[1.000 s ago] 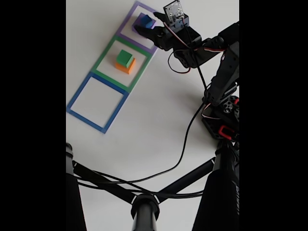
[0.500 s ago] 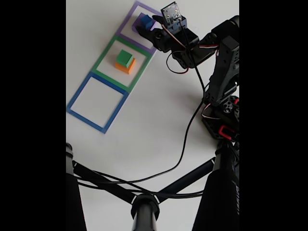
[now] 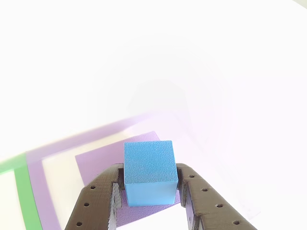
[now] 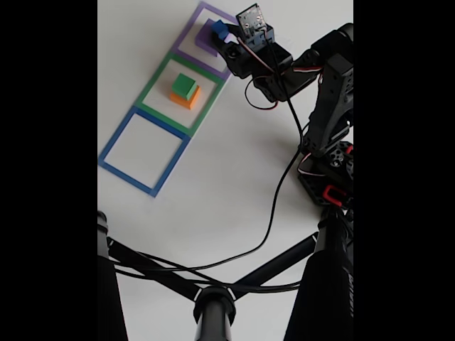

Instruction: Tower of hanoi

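Here, a black two-finger gripper (image 3: 149, 201) pinches a small blue foam cube (image 3: 149, 171), one jaw pressed against each side of it. In the other view, the cube sits between the two perforated dark fingers (image 3: 96, 203), and beneath it lies a flat purple square block (image 3: 98, 160), whose edges reach out past the cube on the left and below. Whether the cube touches the purple block or hangs just above it cannot be told.

The purple tape-outlined square (image 4: 186, 32) on the white table (image 4: 227, 185) serves as the landmark. In the fixed view, the purple block (image 4: 205, 37) lies inside that outline, and the blue cube (image 4: 220, 29) is over the block's far right part, with the gripper (image 4: 222, 33) around it. The black arm (image 4: 330, 106) reaches in from the right of the outline, with a black cable (image 4: 274, 213) trailing away from it across the table.

Just below and to the left of the purple outline lies a green tape-outlined square (image 4: 153, 89), sharing a border with it. Inside it stands a small green cube (image 4: 185, 85) stacked on a wider orange block (image 4: 183, 99). Further from the purple outline, beyond the green one, lies a blue tape-outlined square (image 4: 114, 142).
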Controlling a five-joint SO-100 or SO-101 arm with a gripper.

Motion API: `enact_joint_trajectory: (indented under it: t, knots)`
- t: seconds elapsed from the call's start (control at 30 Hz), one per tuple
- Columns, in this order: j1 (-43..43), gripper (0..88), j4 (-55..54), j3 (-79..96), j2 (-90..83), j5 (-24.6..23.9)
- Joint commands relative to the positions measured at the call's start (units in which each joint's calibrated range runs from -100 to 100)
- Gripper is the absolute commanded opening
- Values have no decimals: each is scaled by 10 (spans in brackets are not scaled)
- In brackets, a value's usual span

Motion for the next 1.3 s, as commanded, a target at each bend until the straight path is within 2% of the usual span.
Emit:
enact_joint_trajectory:
  t: [0.0,0.23,0.43,0.6,0.83,1.03,1.27]
  knots:
    - [-2,44,-16,-14,-8,0]
    - [-5,44,12,-9,-42,0]
    - [-25,43,167,-9,-183,0]
    - [-39,41,396,-43,-339,0]
    - [-47,38,822,-203,-509,0]
    - [-63,38,1158,-460,-524,0]
    - [-88,37,1404,-692,-511,0]
